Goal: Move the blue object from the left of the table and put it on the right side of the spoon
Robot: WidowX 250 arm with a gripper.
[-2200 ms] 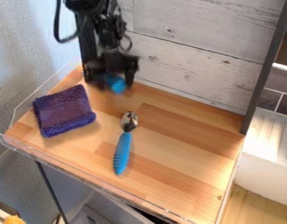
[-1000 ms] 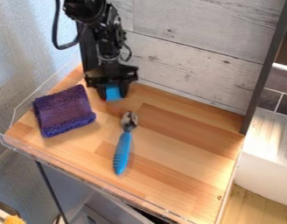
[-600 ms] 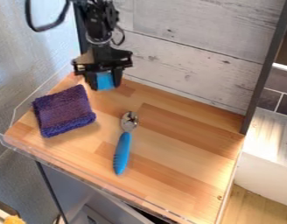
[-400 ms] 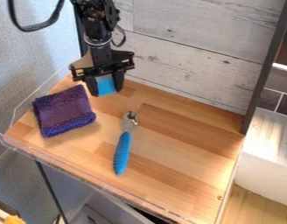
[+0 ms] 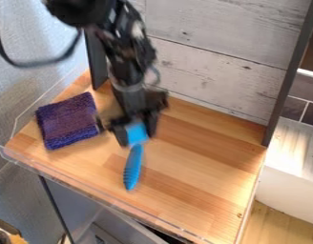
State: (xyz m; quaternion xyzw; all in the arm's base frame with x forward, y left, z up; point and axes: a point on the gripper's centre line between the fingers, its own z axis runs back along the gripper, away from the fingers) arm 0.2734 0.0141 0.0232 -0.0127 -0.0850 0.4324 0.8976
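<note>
So we've got the blue object [image 5: 136,131] clamped between the fingers of the black gripper [image 5: 137,138], right over the upper end of the spoon [image 5: 133,167]. We can't tell if it touches the spoon, whose bowl end is hidden, but the blue handle sticks out below. Over to the left in our view, a folded purple cloth [image 5: 67,120] lies on the wooden table [image 5: 197,176]. Behind it all we see a pale wood-plank wall [image 5: 216,62], with a dark upright strip [image 5: 290,78] towards the right.
</note>
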